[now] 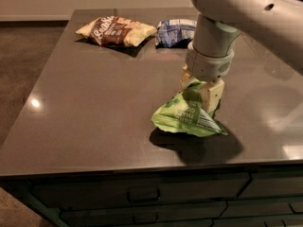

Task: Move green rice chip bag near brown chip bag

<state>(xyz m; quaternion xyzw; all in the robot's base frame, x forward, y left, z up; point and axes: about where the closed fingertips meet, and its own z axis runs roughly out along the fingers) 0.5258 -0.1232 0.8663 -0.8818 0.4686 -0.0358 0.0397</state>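
Gripper point(200, 90) is clenching the top of the green bag point(187, 116), which is hanging low over the bench point(94, 108) near its front edge. Transport is apparently starting. The next move calls for carrying it a short way back, to about the middle of the bench.

counter point(94, 108) carries brown chip bag point(116, 30), blue-and-white bag point(174, 32) | gripper point(201, 96) over front-right, gripping green rice chip bag point(184, 116)
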